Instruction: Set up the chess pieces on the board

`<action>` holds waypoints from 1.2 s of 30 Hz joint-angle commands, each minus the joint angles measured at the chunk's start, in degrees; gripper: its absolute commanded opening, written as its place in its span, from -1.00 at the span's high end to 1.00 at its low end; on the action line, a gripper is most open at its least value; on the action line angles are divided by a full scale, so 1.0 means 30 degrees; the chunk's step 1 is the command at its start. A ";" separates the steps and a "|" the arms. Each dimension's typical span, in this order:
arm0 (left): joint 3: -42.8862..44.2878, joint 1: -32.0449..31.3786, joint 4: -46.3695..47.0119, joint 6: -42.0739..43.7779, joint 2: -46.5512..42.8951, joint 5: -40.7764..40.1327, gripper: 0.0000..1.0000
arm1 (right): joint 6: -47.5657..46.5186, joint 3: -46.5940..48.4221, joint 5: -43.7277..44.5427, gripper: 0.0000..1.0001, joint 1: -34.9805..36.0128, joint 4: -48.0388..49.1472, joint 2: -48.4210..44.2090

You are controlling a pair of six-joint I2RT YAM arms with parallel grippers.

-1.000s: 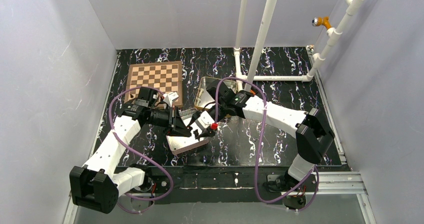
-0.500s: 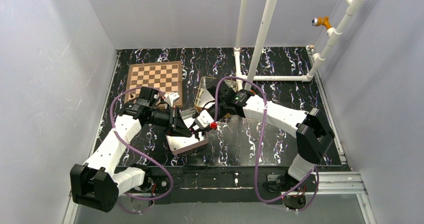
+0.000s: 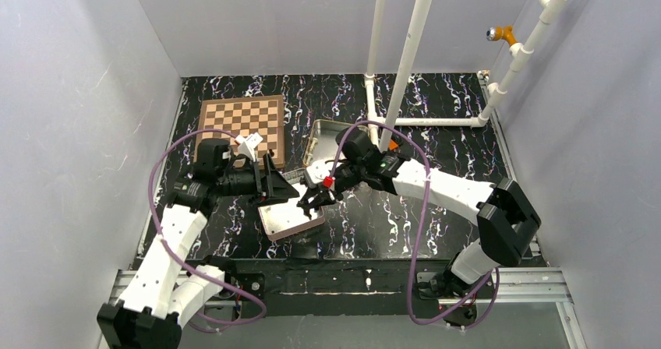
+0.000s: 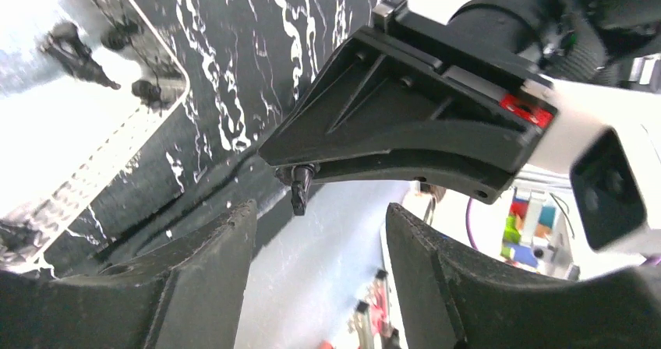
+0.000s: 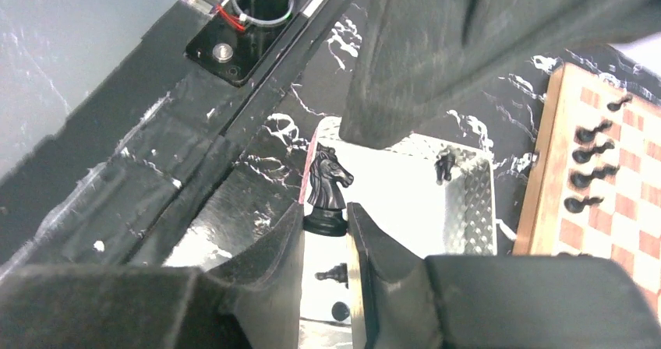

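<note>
My right gripper [image 5: 326, 223] is shut on the base of a black knight [image 5: 328, 179], held on its side above a metal tin [image 5: 472, 201]. Other black chess pieces [image 5: 443, 164] lie in that tin. In the left wrist view the knight [image 4: 300, 192] hangs small from the right gripper's fingers, just beyond my left gripper [image 4: 319, 228], which is open and empty. From above, the left gripper [image 3: 274, 182] faces the right gripper [image 3: 313, 202] across the tin [image 3: 295, 224]. The board [image 3: 241, 121] lies at the back left. Several black pieces [image 5: 586, 156] stand along the board's [image 5: 623, 236] near edge.
A second metal tin [image 3: 328, 133] sits behind the right wrist. White pipes [image 3: 405, 61] rise from the back of the table, with another [image 3: 436, 121] lying along it. Grey walls close in both sides. A metal rail [image 3: 514, 283] runs along the near edge.
The right gripper shut on the knight. The left gripper, shut a second ago, opened and drew back to the left, its arm swinging outward.
</note>
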 commanded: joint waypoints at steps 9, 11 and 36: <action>-0.3803 0.0194 0.8869 -0.6476 -0.3957 -0.3678 -0.22 | 1.5206 -0.2846 0.4402 0.85 -0.0394 1.2084 -0.1509; -0.3931 0.0192 0.9338 -0.7074 -0.3820 -0.3954 -0.18 | 1.5470 -0.2828 0.4773 0.86 -0.0394 1.2192 -0.1389; -0.3715 0.0202 0.9629 -0.6510 -0.2499 -0.3286 1.00 | 1.5436 -0.2595 0.5241 0.83 -0.0365 1.2078 -0.0840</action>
